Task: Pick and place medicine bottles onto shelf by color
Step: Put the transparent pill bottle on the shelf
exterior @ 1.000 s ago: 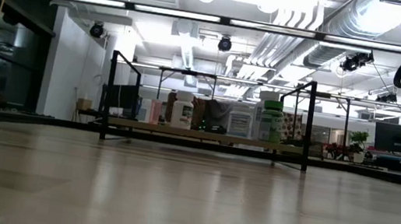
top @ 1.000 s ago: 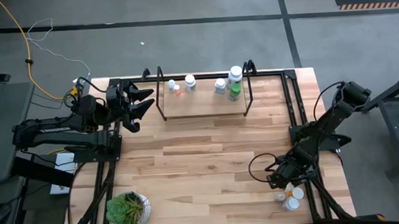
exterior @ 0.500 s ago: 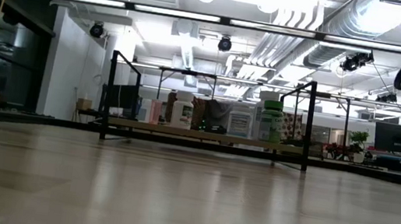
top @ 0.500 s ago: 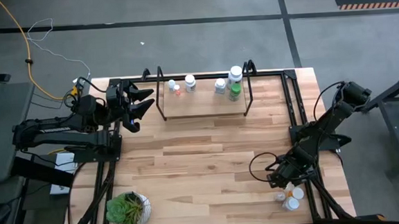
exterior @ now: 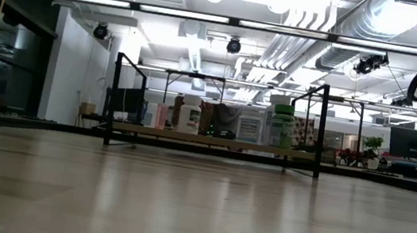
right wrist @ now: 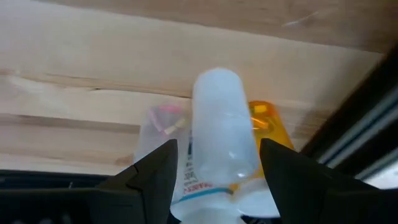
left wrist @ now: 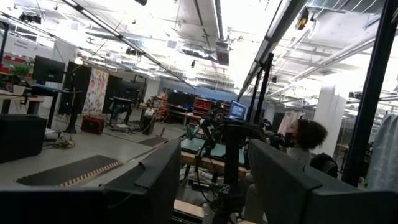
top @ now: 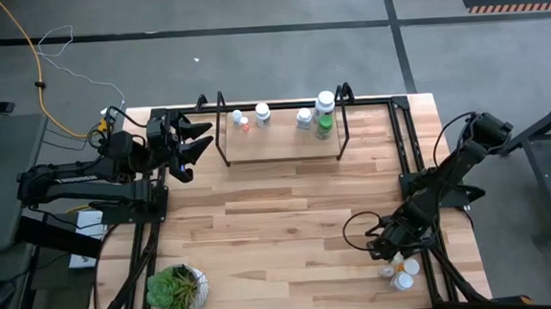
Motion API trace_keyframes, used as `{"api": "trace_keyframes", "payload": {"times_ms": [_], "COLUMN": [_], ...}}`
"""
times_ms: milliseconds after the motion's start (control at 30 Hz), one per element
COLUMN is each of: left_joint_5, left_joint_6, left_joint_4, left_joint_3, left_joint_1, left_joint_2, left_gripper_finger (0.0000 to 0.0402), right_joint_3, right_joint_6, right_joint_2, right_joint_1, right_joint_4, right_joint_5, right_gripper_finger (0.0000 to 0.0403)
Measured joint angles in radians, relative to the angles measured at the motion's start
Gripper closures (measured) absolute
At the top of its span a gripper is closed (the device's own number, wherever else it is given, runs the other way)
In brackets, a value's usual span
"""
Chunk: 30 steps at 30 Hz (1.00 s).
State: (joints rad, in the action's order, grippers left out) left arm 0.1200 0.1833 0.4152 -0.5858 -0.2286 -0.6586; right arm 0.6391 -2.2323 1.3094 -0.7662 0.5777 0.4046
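1. A small white cylindrical plastic medicine bottle is sitting between the right gripper's two dark fingers. The right wrist view shows its pale body filling most of the gap, so the fingers appear to be open around it at a middling width. It is not lifted off the wood.
2. An orange translucent pill bottle and a clear bottle with pinkish contents are standing right beside the white one. This cluster of unsorted medicine bottles is waiting near the worktop's front right corner, within the right arm's reach.
3. The right gripper is hanging low over that cluster, probably because picking from the pile is the step in hand.
4. The low light-wood shelf in a thin black wire frame is standing at the worktop's far edge, well apart from the pile. Several bottles are already standing on it: small white ones toward its left, a green bottle and a white-capped one toward its right, not grouped by colour.
5. The left gripper is waiting just beside the shelf's left end, its fingers partly apart and holding nothing.
6. A green potted plant is sitting at the front left of the pale wooden worktop, clear of the work.
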Motion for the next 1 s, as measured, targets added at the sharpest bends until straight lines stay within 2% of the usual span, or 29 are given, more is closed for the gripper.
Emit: {"api": "trace_keyframes", "payload": {"times_ms": [433,767,933,1000], "left_joint_5": [0.012,0.025,0.030,0.033], "left_joint_6": [-0.003,-0.003,-0.004,-0.003], "left_joint_4": [0.000,0.000,0.000,0.000], "left_joint_3": [0.000,0.000,0.000,0.000], "left_joint_1": [0.000,0.000,0.000,0.000], "left_joint_2": [0.000,0.000,0.000,0.000], "left_gripper_finger": [0.0222,0.0222,0.0222,0.0222], "right_joint_3": [-0.012,-0.012,-0.012,0.004], "right_joint_6": [0.004,0.042,0.077,0.097], "right_joint_2": [-0.001,-0.002,-0.033,-0.060], "right_joint_1": [0.000,0.000,0.002,0.009], "right_joint_4": [-0.018,-0.014,-0.010,0.046], "right_joint_5": [-0.002,0.018,0.017,-0.008], "right_gripper_finger": [0.0187,0.0282,0.0285,0.0280]}}
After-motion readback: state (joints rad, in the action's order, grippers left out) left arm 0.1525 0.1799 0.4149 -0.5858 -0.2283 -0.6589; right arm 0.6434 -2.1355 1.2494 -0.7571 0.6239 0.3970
